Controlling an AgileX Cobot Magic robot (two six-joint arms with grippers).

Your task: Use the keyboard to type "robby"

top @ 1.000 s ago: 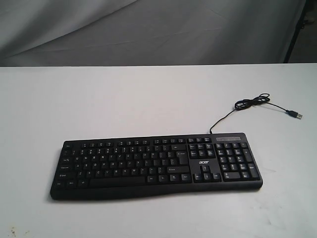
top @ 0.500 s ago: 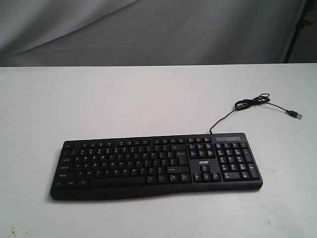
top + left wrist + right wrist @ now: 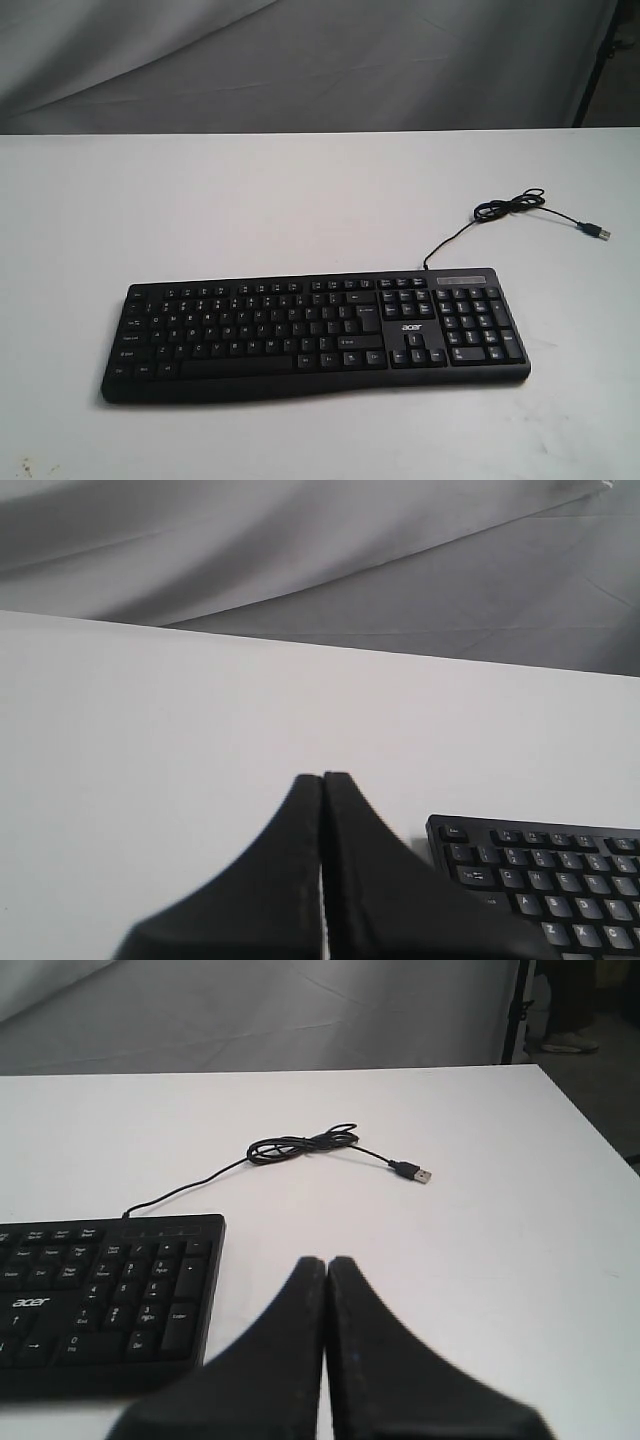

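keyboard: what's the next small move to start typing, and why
Probably carry the left pincer over the keyboard, to its left letter rows, where "r" should sit. The pincer is shut, so usable as a poking tip, but it hangs over the table beside the keyboard's corner, and the exterior view shows nothing above the keys.

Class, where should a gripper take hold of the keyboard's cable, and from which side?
Probably grip the cable at its bundled loops, from above: it lies flat on the table, and the bundle is thicker than the single strand.
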